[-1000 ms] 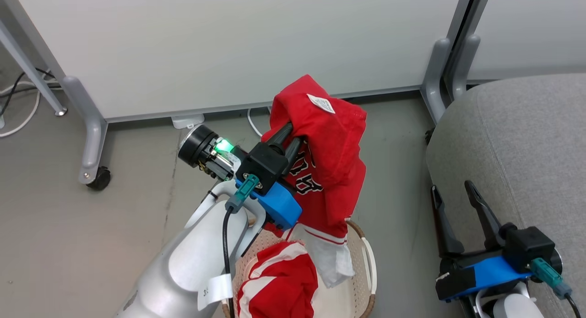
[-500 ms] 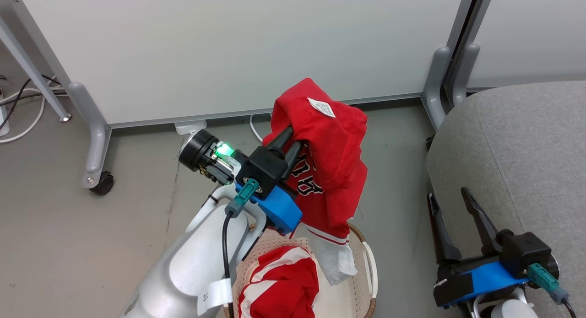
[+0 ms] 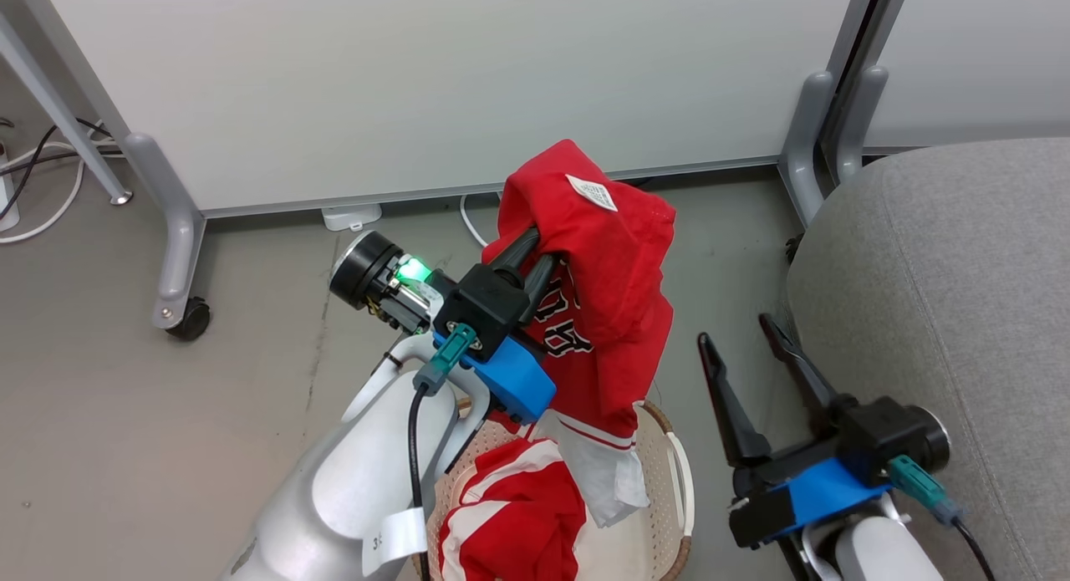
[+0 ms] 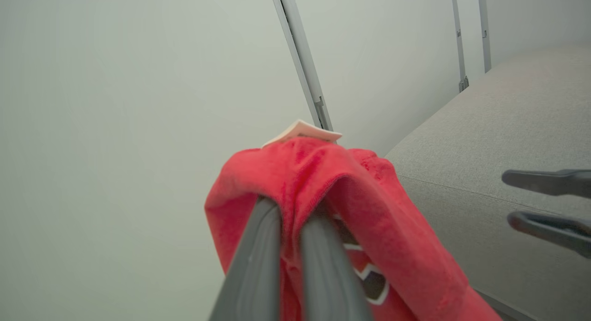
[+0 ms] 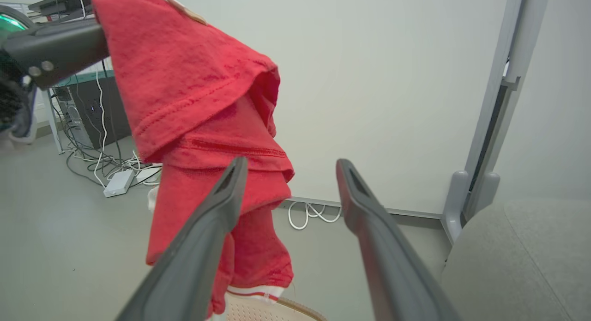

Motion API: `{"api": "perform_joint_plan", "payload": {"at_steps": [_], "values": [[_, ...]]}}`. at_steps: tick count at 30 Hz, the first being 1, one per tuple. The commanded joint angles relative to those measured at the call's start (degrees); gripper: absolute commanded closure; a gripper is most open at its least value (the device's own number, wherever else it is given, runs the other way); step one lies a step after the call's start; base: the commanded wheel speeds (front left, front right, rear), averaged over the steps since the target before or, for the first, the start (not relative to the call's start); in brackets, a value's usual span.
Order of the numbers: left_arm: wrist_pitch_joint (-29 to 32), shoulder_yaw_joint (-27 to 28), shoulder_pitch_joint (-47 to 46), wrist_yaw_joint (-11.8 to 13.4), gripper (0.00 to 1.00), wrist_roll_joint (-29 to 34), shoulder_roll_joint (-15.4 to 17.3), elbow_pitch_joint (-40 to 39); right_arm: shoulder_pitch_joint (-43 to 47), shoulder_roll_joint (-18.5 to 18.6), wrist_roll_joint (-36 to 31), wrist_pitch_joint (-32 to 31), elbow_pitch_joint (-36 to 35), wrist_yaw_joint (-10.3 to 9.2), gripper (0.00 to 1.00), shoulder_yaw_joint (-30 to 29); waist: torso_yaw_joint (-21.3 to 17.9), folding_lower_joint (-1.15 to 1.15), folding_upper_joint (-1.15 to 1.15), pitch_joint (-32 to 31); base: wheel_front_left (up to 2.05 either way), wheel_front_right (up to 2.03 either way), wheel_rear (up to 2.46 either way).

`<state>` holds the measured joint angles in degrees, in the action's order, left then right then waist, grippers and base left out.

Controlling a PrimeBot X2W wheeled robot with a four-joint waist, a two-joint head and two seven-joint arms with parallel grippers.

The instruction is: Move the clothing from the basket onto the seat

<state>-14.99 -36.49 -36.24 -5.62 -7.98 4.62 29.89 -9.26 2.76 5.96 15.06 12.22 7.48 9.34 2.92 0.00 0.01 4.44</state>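
left gripper (image 3: 532, 245): clenched on a red garment (image 3: 614, 263); garment hangs above the basket (image 3: 684, 481) | right gripper (image 3: 736, 330): fingers spread, empty; just beside the seat (image 3: 945, 272) | second red garment (image 3: 518, 514): lies in the basket

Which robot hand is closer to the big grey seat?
Right. The right gripper, jaws open, hovers just beside the seat. The left gripper, jaws shut on a red garment, is farther away, over by the basket.
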Motion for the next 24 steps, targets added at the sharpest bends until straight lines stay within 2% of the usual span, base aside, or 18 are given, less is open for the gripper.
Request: {"api": "perform_joint_plan", "payload": {"at_steps": [1,13,24], "values": [[-0.30,0.15,-0.81,-0.15,1.00,0.45,-0.16,-0.17,-1.54,0.22,-0.35,0.18,0.40,0.03,0.00,1.38,0.20,0.00,-0.01,0.27,0.00,0.00,0.00],[-0.30,-0.32,-1.94,-0.45,1.00,0.64,-0.82,-0.83,-9.99,0.23,-1.19,0.11,5.56,0.03,0.00,9.39,1.54,0.00,-0.01,2.19,0.00,0.00,0.00],[-0.30,-1.97,-3.16,-0.55,1.00,-0.03,-1.59,-1.91,-17.91,0.22,-3.52,0.10,16.19,0.03,0.00,10.15,3.50,0.00,-0.01,3.47,0.00,0.00,0.00]]}}
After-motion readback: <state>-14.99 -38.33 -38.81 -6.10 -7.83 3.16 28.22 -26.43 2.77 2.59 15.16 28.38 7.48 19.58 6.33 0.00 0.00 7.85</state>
